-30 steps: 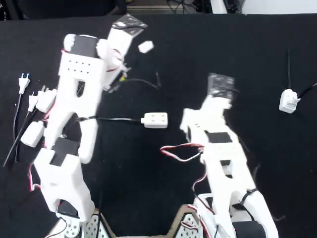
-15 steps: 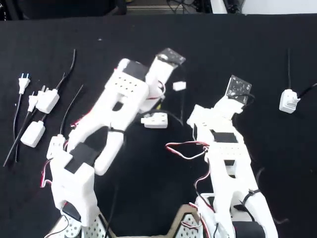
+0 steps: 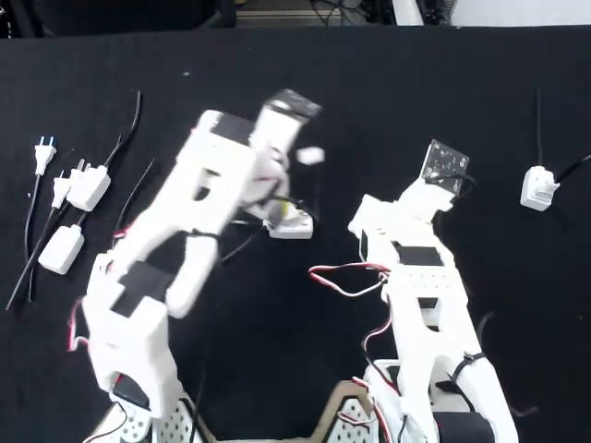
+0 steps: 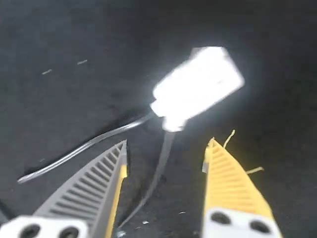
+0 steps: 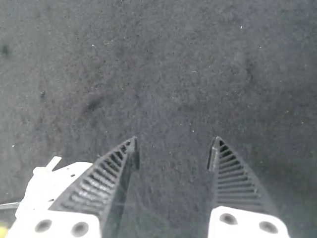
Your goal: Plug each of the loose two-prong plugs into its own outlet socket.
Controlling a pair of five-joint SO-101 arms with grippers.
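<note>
Plugs [image 3: 42, 157] lie loose at the left side of the desk [image 3: 416, 83], well apart from the white outlet block [image 3: 294, 226] in the middle. They look small, light and hard-shelled, with limp cords [image 3: 26, 258] that would drag, so the body just behind the prongs seems the spot to pinch. The left pincer [image 4: 167, 144] hangs wide open over the block's cable [image 4: 89, 151], holding nothing, and the right pincer [image 5: 174, 140] is spread just as wide above bare cloth. There is plenty of open room between, though the plugs crowd each other near the edge.
</note>
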